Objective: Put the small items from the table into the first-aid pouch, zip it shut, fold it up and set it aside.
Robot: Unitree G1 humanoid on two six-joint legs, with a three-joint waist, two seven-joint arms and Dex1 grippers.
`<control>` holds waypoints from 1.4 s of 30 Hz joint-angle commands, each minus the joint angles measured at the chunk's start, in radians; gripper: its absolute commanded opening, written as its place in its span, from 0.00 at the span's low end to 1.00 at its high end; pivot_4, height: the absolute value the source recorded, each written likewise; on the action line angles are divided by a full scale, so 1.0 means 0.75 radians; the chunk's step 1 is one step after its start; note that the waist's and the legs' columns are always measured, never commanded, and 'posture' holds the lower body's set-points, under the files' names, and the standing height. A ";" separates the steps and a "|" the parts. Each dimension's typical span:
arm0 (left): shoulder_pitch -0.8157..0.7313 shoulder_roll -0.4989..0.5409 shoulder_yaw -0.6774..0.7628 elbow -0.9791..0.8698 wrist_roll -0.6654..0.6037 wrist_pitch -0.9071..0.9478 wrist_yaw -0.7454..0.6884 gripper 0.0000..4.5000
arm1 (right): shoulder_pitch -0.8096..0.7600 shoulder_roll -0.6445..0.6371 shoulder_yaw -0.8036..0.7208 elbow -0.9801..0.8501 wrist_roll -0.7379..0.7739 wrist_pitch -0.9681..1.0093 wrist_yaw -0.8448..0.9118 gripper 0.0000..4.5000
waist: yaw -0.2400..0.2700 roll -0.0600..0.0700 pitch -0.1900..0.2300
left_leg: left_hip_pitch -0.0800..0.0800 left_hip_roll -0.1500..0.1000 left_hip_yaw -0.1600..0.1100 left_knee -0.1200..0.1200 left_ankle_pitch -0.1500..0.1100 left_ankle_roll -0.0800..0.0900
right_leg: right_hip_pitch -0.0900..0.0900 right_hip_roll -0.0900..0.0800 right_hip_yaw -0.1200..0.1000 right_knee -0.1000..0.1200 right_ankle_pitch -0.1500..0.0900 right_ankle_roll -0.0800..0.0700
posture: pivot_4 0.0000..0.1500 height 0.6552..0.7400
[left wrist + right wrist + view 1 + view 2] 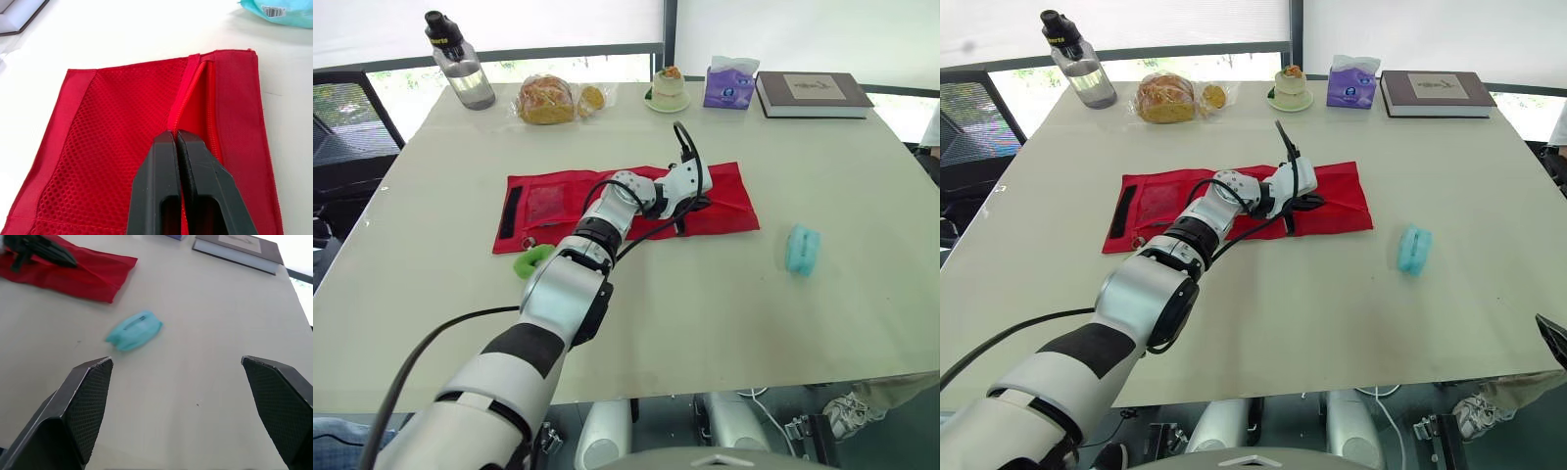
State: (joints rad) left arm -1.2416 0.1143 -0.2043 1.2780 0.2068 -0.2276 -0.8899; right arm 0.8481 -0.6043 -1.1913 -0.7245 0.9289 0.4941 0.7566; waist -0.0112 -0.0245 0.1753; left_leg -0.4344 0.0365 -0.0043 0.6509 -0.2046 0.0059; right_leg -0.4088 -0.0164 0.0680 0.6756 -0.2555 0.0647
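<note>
No legible text. Barcode label [273, 10] on teal packet [296, 17], digits unreadable; book [813, 93] cover print too small.

We are seeing a red pouch [729, 196] with a mesh panel [122, 127] in matching red. A teal packet [802, 249] is lying right of the pouch, a green item [530, 260] at its near edge, a purple box [730, 86] beyond it.

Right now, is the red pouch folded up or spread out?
Spread out. The red pouch lies flat and full-length on the table, with no fold in it.
</note>
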 commanded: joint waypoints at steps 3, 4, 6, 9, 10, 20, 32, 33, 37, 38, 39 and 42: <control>-0.032 -0.010 0.026 -0.016 -0.018 -0.003 -0.002 0.03 | -0.048 -0.068 0.063 -0.007 -0.055 0.038 -0.095 1.00 | -0.001 0.000 0.000 | 0.000 0.000 0.000 0.000 0.000 0.000 | 0.000 0.000 0.000 0.000 0.000 0.000 | 1.00 1.00; -0.032 -0.010 0.026 -0.017 -0.018 -0.002 -0.003 0.03 | -0.086 -0.084 0.118 -0.004 -0.104 0.045 -0.141 1.00 | -0.002 0.000 0.000 | 0.000 0.000 0.000 0.000 0.000 0.000 | 0.000 0.000 0.000 0.000 0.000 0.000 | 1.00 1.00; -0.034 -0.012 0.029 -0.019 -0.019 0.000 -0.001 0.03 | -0.164 -0.095 0.237 0.000 -0.171 0.071 -0.233 1.00 | -0.002 0.000 0.000 | 0.000 0.000 0.000 0.000 0.000 0.000 | 0.000 0.000 0.000 -0.001 0.000 0.000 | 1.00 1.00; -0.037 -0.014 0.035 -0.022 -0.020 0.005 0.005 0.03 | -0.309 -0.077 0.489 -0.006 -0.257 0.136 -0.387 1.00 | -0.001 0.000 0.000 | 0.000 0.000 0.000 0.000 0.000 0.000 | 0.000 0.000 0.000 -0.001 0.001 -0.001 | 1.00 1.00; -0.036 -0.015 0.036 -0.023 -0.020 0.006 0.006 0.03 | -0.364 -0.076 0.567 0.002 -0.281 0.172 -0.441 1.00 | -0.001 0.000 0.000 | 0.000 0.000 0.000 0.000 0.000 0.000 | 0.000 0.000 0.000 0.000 0.001 -0.002 | 1.00 1.00; -0.043 -0.030 0.043 -0.030 -0.021 0.017 0.014 0.03 | -0.848 0.021 1.006 0.182 -0.310 0.478 -0.731 1.00 | -0.001 -0.001 -0.001 | -0.001 -0.001 0.000 0.001 0.000 0.000 | 0.000 0.000 0.001 0.002 0.003 -0.005 | 1.00 1.00; -0.047 -0.047 0.054 -0.030 -0.020 0.015 0.037 0.03 | -1.133 0.220 1.237 0.358 -0.536 0.418 -0.872 1.00 | -0.001 0.000 -0.001 | -0.001 -0.001 0.000 0.002 0.000 0.000 | -0.001 0.001 0.001 0.002 0.004 -0.004 | 1.00 1.00; -0.047 -0.047 0.055 -0.030 -0.019 0.015 0.036 0.03 | -1.136 0.223 1.239 0.361 -0.544 0.415 -0.869 1.00 | -0.001 0.000 -0.001 | -0.001 -0.001 0.000 0.002 0.000 0.000 | -0.001 0.001 0.001 0.002 0.004 -0.005 | 1.00 1.00; -0.045 -0.046 0.056 -0.030 -0.017 0.014 0.033 0.00 | -1.135 0.214 1.260 0.366 -0.589 0.388 -0.833 0.71 | -0.003 0.000 -0.001 | -0.001 -0.001 -0.001 0.001 0.000 0.000 | -0.001 0.001 0.001 0.003 0.004 -0.004 | 1.00 1.00; -0.045 -0.046 0.056 -0.030 -0.017 0.014 0.033 0.00 | -1.135 0.214 1.263 0.367 -0.596 0.382 -0.825 0.66 | -0.003 0.000 -0.001 | -0.001 -0.001 -0.001 0.001 0.000 0.000 | -0.001 0.001 0.001 0.003 0.004 -0.004 | 1.00 1.00; -0.045 -0.045 0.056 -0.030 -0.016 0.014 0.033 0.00 | -1.135 0.215 1.264 0.368 -0.605 0.375 -0.817 0.51 | -0.004 0.000 -0.001 | -0.001 -0.001 -0.001 0.001 0.000 0.000 | -0.001 0.001 0.001 0.003 0.004 -0.004 | 1.00 1.00; -0.045 -0.044 0.055 -0.029 -0.016 0.014 0.032 0.00 | -1.129 0.215 1.258 0.373 -0.625 0.362 -0.795 0.19 | -0.003 0.000 -0.001 | -0.001 -0.001 -0.001 0.001 0.000 0.000 | -0.001 0.001 0.001 0.003 0.004 -0.004 | 1.00 1.00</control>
State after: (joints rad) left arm -1.2483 0.0842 -0.1731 1.2779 0.2059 -0.2061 -0.8681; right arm 0.0035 -0.4342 -0.2399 -0.4315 0.4714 0.7922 0.1492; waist -0.0137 -0.0248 0.1748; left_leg -0.4349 0.0359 -0.0047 0.6520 -0.2044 0.0062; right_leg -0.4092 -0.0157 0.0686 0.6777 -0.2528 0.0613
